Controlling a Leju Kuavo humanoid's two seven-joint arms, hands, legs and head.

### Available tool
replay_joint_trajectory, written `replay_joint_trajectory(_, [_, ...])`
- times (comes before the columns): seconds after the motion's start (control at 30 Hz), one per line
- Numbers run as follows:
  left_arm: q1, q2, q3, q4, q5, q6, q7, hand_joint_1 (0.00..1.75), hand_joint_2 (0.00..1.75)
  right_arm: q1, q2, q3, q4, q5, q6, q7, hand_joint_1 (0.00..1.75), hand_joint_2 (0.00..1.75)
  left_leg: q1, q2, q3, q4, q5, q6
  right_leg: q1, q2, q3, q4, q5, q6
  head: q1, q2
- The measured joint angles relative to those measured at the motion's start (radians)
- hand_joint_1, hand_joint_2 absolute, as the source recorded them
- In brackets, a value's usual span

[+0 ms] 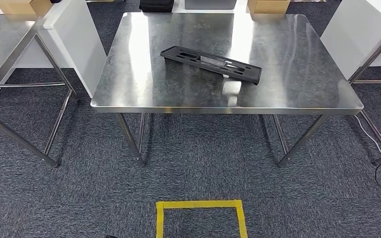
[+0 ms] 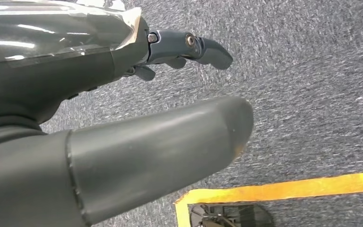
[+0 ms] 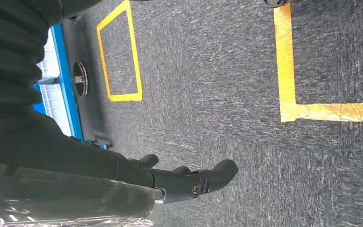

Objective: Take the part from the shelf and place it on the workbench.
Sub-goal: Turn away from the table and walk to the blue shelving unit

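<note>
The flat black plastic part [image 1: 211, 64], a long slotted frame much like a number-plate holder, lies on the brushed stainless-steel workbench [image 1: 144, 94], near the middle of the top and a little towards the far side. Its long axis runs across the robot's front, slanting from far-left to near-right, so the right-hand end sits slightly closer to the robot.

Both arms hang down beside the body, over the dark grey carpet [image 1: 203, 163]. The left hand [image 2: 170, 85] is empty, its thick grey thumb stretched out and well apart from the darker fingers. The right hand [image 3: 189, 179] is likewise empty, fingers loosely extended and lightly bent over bare floor. The part lies ahead of and above both hands, well apart from them; neither hand looks clearly nearer, though the near end favours the right.

Judging from how things lie, the part already rests on the bench, so little seems left to do.

Yellow tape [image 1: 199, 204] marks a square on the carpet in front of the robot. No brand, label or writing can be read on the part or the bench
</note>
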Motion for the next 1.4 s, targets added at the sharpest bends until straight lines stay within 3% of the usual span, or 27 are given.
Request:
replay_joint_trajectory(0.07, [-0.002, 0.000, 0.000, 0.000, -0.002, -0.003, 0.003, 0.00, 0.00, -0.001, -0.001, 0.000, 0.000, -0.001, -0.002, 0.000, 0.00, 1.75, -0.004, 0.000, -0.009, 0.013, 0.001, -0.007, 0.006, 0.001, 0.060, -0.112, 0.030, -0.005, 0.000, 0.000])
replay_joint_trajectory(0.13, [-0.003, 0.000, 0.000, 0.000, -0.004, -0.004, 0.005, 0.00, 0.00, -0.001, -0.002, 0.000, 0.000, -0.001, -0.004, 0.001, 0.00, 1.75, -0.007, 0.000, -0.013, 0.017, 0.004, -0.018, 0.013, 0.003, 0.060, -0.125, 0.040, -0.019, -0.002, 0.000])
replay_joint_trajectory(0.2, [-0.004, 0.000, 0.000, 0.000, -0.005, -0.003, 0.007, 0.00, 0.00, -0.001, -0.003, 0.000, 0.001, -0.002, -0.005, 0.003, 0.00, 1.75, -0.005, -0.002, -0.020, 0.023, 0.002, -0.029, 0.004, 0.002, 0.057, -0.127, 0.049, -0.033, -0.003, 0.000])
replay_joint_trajectory(0.23, [-0.003, 0.001, 0.000, 0.000, -0.006, -0.003, 0.007, 0.00, 0.00, -0.001, -0.003, 0.000, 0.001, -0.002, -0.006, 0.004, 0.00, 1.75, -0.002, -0.004, -0.028, 0.040, -0.014, -0.036, -0.002, 0.002, 0.055, -0.129, 0.056, -0.042, -0.005, 0.000])
replay_joint_trajectory(0.3, [-0.003, 0.002, 0.000, 0.000, -0.006, -0.003, 0.006, 0.00, 0.00, 0.000, -0.002, -0.001, 0.002, -0.003, -0.006, 0.006, 0.00, 0.87, 0.005, -0.007, -0.068, 0.134, -0.085, -0.050, -0.007, 0.000, 0.049, -0.129, 0.066, -0.054, -0.010, 0.000])
replay_joint_trajectory(0.37, [-0.003, 0.002, 0.000, 0.000, -0.005, -0.004, 0.001, 0.00, 0.00, 0.002, -0.001, -0.001, 0.002, -0.004, -0.005, 0.007, 0.00, 0.00, 0.013, -0.008, -0.119, 0.268, -0.156, -0.063, -0.007, 0.000, 0.038, -0.128, 0.073, -0.056, -0.013, 0.000])
replay_joint_trajectory(0.4, [-0.002, 0.002, 0.000, 0.000, -0.005, -0.004, -0.001, 0.00, 0.00, 0.003, -0.001, -0.001, 0.002, -0.004, -0.005, 0.007, 0.00, 0.00, 0.017, -0.007, -0.130, 0.306, -0.167, -0.067, -0.007, 0.000, 0.034, -0.127, 0.075, -0.054, -0.013, 0.000])
replay_joint_trajectory(0.43, [-0.002, 0.002, 0.000, 0.000, -0.005, -0.004, -0.003, 0.00, 0.00, 0.004, -0.001, -0.001, 0.002, -0.005, -0.005, 0.007, 0.00, 0.00, 0.021, -0.007, -0.120, 0.302, -0.158, -0.069, -0.008, 0.000, 0.032, -0.125, 0.076, -0.052, -0.013, 0.000])
replay_joint_trajectory(0.47, [-0.002, 0.002, 0.000, 0.000, -0.005, -0.004, -0.005, 0.00, 0.00, 0.005, -0.001, -0.001, 0.002, -0.006, -0.005, 0.007, 0.00, 0.00, 0.025, -0.007, -0.090, 0.256, -0.131, -0.070, -0.009, 0.000, 0.031, -0.124, 0.077, -0.050, -0.013, 0.000])
replay_joint_trajectory(0.53, [-0.003, 0.003, 0.000, 0.000, -0.005, -0.004, -0.008, 0.00, 0.00, 0.004, -0.001, -0.001, 0.002, -0.007, -0.005, 0.007, 0.00, 0.00, 0.027, -0.007, -0.003, 0.110, -0.073, -0.068, -0.009, 0.001, 0.031, -0.122, 0.078, -0.047, -0.014, 0.000])
replay_joint_trajectory(0.6, [-0.004, 0.003, -0.001, 0.000, -0.005, -0.004, -0.009, 0.00, 0.00, 0.003, 0.000, -0.001, 0.002, -0.008, -0.005, 0.007, 0.00, 0.00, 0.024, -0.009, 0.040, 0.026, -0.052, -0.059, -0.003, 0.001, 0.026, -0.120, 0.081, -0.037, -0.014, 0.000])
replay_joint_trajectory(0.7, [-0.005, 0.003, 0.000, 0.000, -0.007, -0.004, -0.009, 0.00, 0.00, 0.002, 0.000, -0.001, 0.002, -0.008, -0.004, 0.013, 0.00, 0.00, 0.016, -0.010, 0.037, 0.011, -0.045, -0.036, 0.000, 0.001, 0.017, -0.122, 0.087, -0.015, -0.013, 0.000])
replay_joint_trajectory(0.77, [-0.006, 0.002, 0.000, 0.000, -0.010, -0.003, -0.009, 0.00, 0.00, 0.002, 0.000, -0.001, 0.002, -0.009, -0.004, 0.022, 0.00, 0.00, 0.011, -0.010, 0.038, 0.001, -0.040, -0.029, 0.004, 0.001, 0.013, -0.127, 0.087, -0.014, -0.010, 0.000])
replay_joint_trajectory(0.83, [-0.006, 0.001, 0.000, 0.000, -0.014, -0.003, -0.008, 0.00, 0.00, 0.003, -0.001, -0.001, 0.002, -0.013, -0.004, 0.027, 0.00, 0.00, 0.001, -0.011, 0.037, 0.002, -0.043, -0.030, 0.005, 0.002, 0.012, -0.132, 0.086, -0.017, -0.007, 0.000])
replay_joint_trajectory(1.0, [-0.006, 0.000, 0.000, 0.000, -0.020, -0.003, -0.005, 0.00, 0.00, 0.003, -0.001, -0.005, 0.002, -0.022, 0.000, 0.027, 0.00, 0.00, -0.009, -0.011, 0.034, 0.008, -0.041, -0.019, -0.003, 0.002, 0.016, -0.134, 0.094, -0.003, -0.006, 0.000])
replay_joint_trajectory(1.4, [-0.006, 0.000, -0.001, 0.000, -0.028, -0.002, 0.001, 0.00, 0.00, 0.002, 0.000, -0.005, 0.002, -0.017, 0.015, 0.027, 0.00, 0.00, -0.011, -0.011, 0.029, 0.009, -0.040, -0.017, -0.004, 0.002, 0.015, -0.135, 0.097, 0.002, -0.007, 0.000])
